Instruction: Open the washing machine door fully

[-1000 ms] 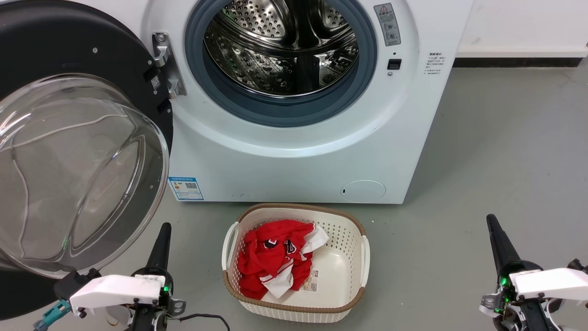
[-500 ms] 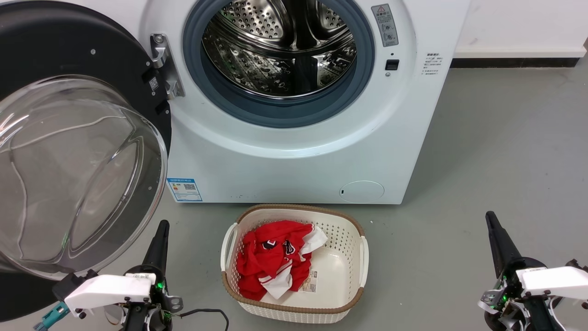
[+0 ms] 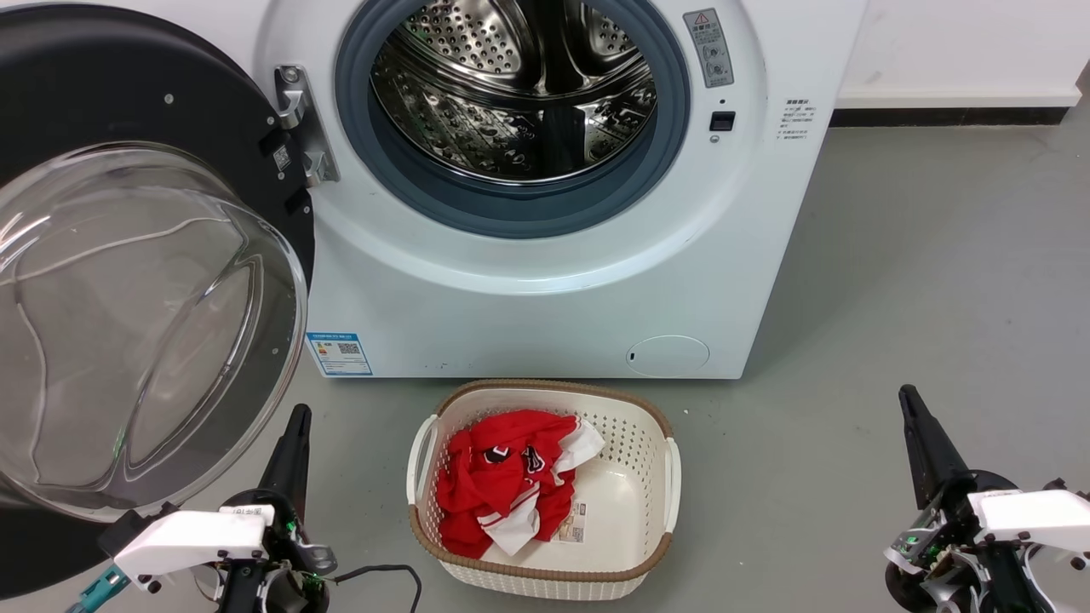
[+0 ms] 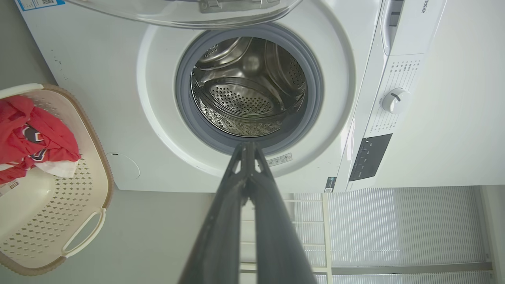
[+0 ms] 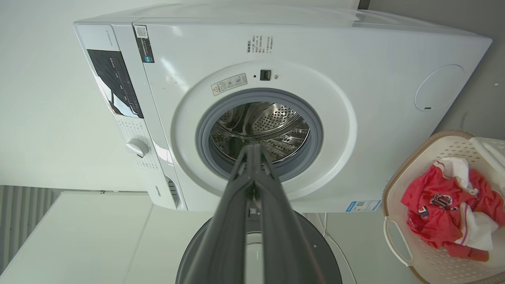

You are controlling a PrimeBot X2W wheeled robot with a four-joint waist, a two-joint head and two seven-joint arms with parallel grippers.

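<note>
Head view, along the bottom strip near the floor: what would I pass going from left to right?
First the left gripper, fingers together → white laundry basket with a brown rim, a red and white garment inside it → right gripper, fingers together.

Left pincer [image 3: 297,421] low at the left, long dark fingers pressed together, pointing up and leaning slightly inward. Right pincer [image 3: 909,402] low at the right, same story: fingers closed tip to tip, nothing between them.
</note>
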